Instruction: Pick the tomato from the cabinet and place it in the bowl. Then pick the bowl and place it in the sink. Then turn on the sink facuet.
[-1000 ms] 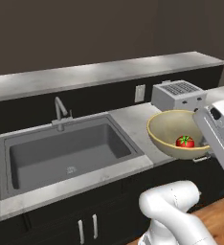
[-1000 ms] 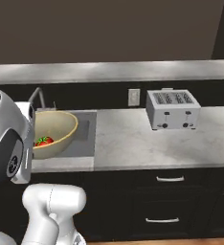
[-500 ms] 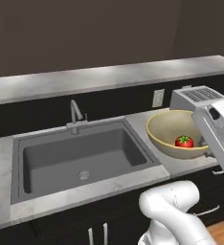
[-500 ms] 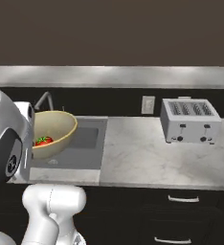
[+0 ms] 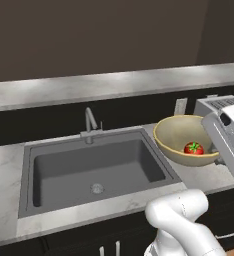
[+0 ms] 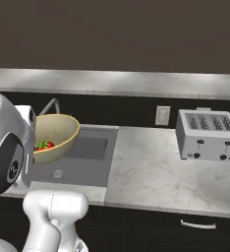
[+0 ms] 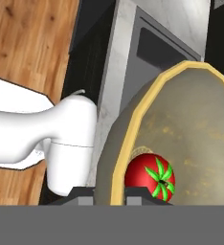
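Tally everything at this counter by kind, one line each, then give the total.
Bowl: 1
Tomato: 1
Sink: 1
Faucet: 1
Toaster: 1
Wall outlet: 1
Total: 6

A pale grey marbled stone counter point(image 6: 151, 172) runs across the dark lower cabinets, with a large rectangular dark grey sink basin point(image 5: 94, 172) set into it, a small round metal drain at its floor. A slim grey metal faucet with a bent spout point(image 5: 90, 123) stands on the counter strip just behind the basin. To the right, well apart from the sink, a boxy silver four-slot toaster point(image 6: 207, 135) sits on the stone near the back wall.
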Controlling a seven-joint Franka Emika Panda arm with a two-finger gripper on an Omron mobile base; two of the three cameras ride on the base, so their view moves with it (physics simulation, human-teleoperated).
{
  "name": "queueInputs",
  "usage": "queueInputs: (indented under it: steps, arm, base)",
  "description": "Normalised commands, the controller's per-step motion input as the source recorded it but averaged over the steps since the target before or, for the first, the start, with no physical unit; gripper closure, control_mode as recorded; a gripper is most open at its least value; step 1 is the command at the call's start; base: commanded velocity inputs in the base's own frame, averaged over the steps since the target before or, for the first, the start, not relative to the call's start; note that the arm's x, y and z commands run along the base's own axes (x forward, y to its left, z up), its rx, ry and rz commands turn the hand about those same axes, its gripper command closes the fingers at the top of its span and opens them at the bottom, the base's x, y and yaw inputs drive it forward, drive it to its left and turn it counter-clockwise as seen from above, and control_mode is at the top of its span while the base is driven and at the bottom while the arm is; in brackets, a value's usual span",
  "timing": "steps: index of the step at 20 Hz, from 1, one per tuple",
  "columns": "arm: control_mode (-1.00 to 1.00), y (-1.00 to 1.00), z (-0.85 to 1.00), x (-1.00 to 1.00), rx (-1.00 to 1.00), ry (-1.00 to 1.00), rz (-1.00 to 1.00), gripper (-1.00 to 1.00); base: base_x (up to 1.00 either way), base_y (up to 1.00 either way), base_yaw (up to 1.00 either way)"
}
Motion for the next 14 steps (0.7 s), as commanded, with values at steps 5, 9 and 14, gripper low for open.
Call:
queueInputs:
  steps: [5,9,14]
  arm:
    - [1.0,0.0,0.0,0.0,0.0,0.0,0.0,1.0]
    - [1.0,0.0,0.0,0.0,0.0,0.0,0.0,1.0]
    - [1.0,0.0,0.0,0.0,0.0,0.0,0.0,1.0]
  base:
    - [0.59,0.0,0.0]
    - [0.47,0.0,0.0]
    - [0.05,0.0,0.0]
